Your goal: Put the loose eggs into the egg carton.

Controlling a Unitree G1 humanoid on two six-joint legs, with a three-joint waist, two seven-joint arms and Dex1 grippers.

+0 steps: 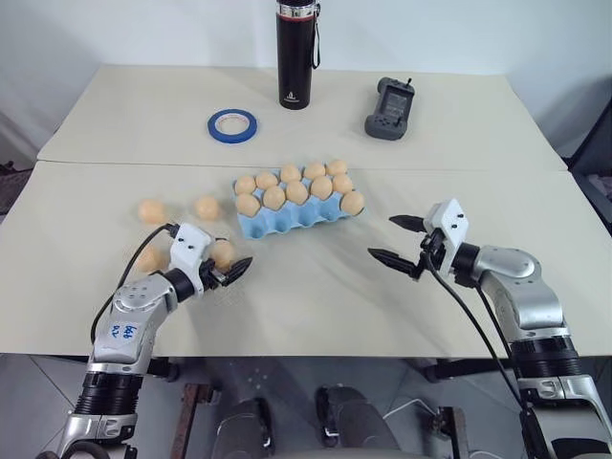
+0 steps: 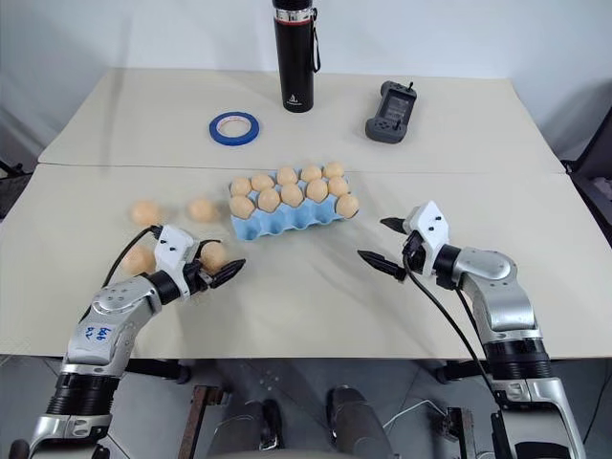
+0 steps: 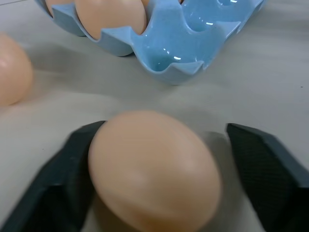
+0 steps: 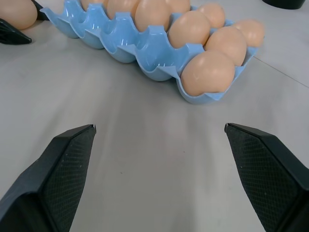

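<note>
Several loose eggs lie on the table left of the egg carton (image 1: pixel 277 226): one (image 1: pixel 151 210), another (image 1: pixel 207 207), and a third (image 1: pixel 144 259) partly behind my left wrist. A further egg (image 3: pixel 152 169) rests on the table between the fingers of my left gripper (image 1: pixel 230 261). One finger (image 3: pixel 72 164) touches it and a narrow gap shows at the other. The light blue carton holds several eggs (image 1: pixel 296 186) in its back rows, and its front cups (image 3: pixel 188 43) are bare except the rightmost, which holds an egg. My right gripper (image 1: pixel 383 239) hovers open right of the carton with nothing between its fingers.
A black bottle (image 1: pixel 295 57), a blue tape ring (image 1: pixel 232 124) and a grey handheld device (image 1: pixel 390 107) stand on the far table. A seam (image 1: pixel 115 163) runs between the two tabletops. The table's front edge (image 1: pixel 316 356) is close under both arms.
</note>
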